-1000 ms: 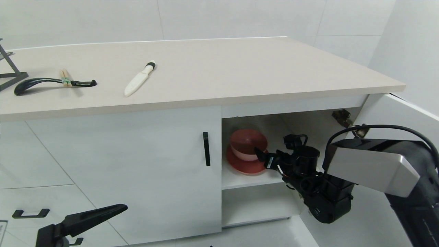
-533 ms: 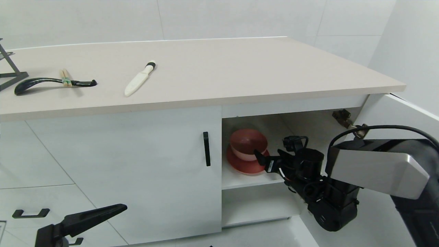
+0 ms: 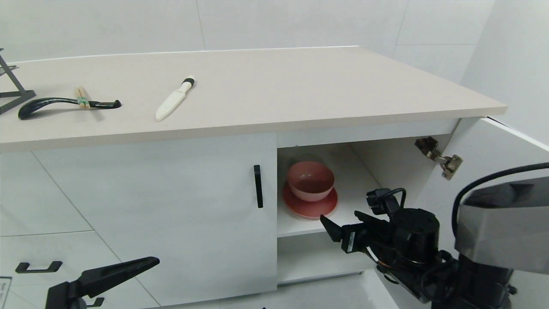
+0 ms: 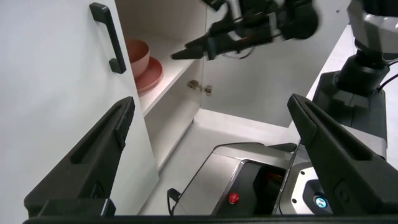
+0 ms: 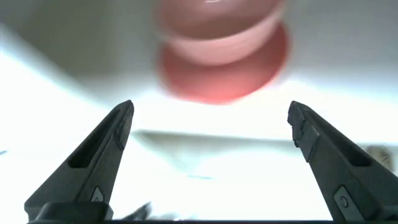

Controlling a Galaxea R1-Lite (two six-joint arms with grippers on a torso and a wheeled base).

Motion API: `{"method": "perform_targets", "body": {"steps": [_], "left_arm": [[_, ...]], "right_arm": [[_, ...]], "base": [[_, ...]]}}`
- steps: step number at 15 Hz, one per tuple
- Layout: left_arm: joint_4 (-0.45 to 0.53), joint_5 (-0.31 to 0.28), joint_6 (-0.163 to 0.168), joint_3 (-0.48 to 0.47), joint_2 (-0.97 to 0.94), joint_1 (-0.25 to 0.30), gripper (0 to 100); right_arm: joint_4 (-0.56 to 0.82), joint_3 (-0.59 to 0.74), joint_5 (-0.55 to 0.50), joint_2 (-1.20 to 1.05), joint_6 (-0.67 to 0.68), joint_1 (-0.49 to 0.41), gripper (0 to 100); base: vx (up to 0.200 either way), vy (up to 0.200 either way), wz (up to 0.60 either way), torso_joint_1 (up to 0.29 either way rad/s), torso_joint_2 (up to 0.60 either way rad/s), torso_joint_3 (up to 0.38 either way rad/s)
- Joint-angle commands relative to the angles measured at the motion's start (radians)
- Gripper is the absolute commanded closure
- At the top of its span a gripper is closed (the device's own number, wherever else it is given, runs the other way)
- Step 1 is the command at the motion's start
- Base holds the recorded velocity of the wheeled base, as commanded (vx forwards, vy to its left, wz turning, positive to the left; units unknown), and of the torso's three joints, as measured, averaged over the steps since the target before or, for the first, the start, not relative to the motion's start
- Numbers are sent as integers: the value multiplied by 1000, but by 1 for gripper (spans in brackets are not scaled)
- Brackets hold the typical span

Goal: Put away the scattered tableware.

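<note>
Right claw point(image 3: 341, 223): fingers spread wide with nothing between them. It hangs just outside the open compartment, at 5 o'clock from the bowl and clear of it.
Left claw point(image 4: 211, 106): fingers spread wide, gripping nothing. It sits low at 7 o'clock in the head view, in front of the shut door.
Pale beige countertop point(image 3: 300, 86): carries the loose utensils toward its 9 o'clock side.
White cabinet point(image 3: 150, 206): stands under the countertop. Its left door is shut and has a black bar handle point(image 3: 257, 186); its right door point(image 3: 493, 146) is swung open at 3 o'clock.
White upper shelf point(image 3: 300, 225): inside the open compartment, bearing the plate and bowl.
Round red plate point(image 3: 311, 209): lies flat on the shelf, near its front edge.
Round pink bowl point(image 3: 311, 180): stands upright on the middle of the plate.
Black ladle point(image 3: 51, 104): lies on the countertop at 9 o'clock from the knife, well apart from it.
White knife with black-banded handle point(image 3: 173, 99): lies flat on the countertop, tip toward 7 o'clock.
Wooden chopsticks point(image 3: 81, 102): a pair lying across the ladle's handle.
</note>
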Motion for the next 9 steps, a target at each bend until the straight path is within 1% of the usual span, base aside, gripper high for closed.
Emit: {"method": "perform_targets", "body": {"steps": [1, 3, 4, 5, 7, 8, 9], "left_arm": [[16, 0, 0, 0, 3, -3, 0], [22, 0, 0, 0, 5, -3, 0], [24, 0, -2, 0, 5, 0, 0], [24, 2, -2, 0, 5, 5, 0], [22, 2, -2, 0, 2, 20, 0], [19, 2, -2, 0, -5, 31, 0], [24, 2, -2, 0, -40, 51, 0]], "right_arm": [[-1, 160, -7, -191, 20, 74, 0], [-1, 215, -7, -245, 20, 94, 0], [-1, 230, -7, -265, 20, 113, 0], [-1, 258, -10, -305, 20, 151, 0], [-1, 304, -27, -374, 18, 176, 0], [-1, 304, -51, -384, 17, 176, 0], [-1, 304, -156, -394, 9, 183, 0]], "base": [[0, 0, 0, 0, 0, 0], [0, 0, 0, 0, 0, 0], [0, 0, 0, 0, 0, 0], [0, 0, 0, 0, 0, 0], [0, 0, 0, 0, 0, 0], [0, 0, 0, 0, 0, 0], [0, 0, 0, 0, 0, 0]]}}
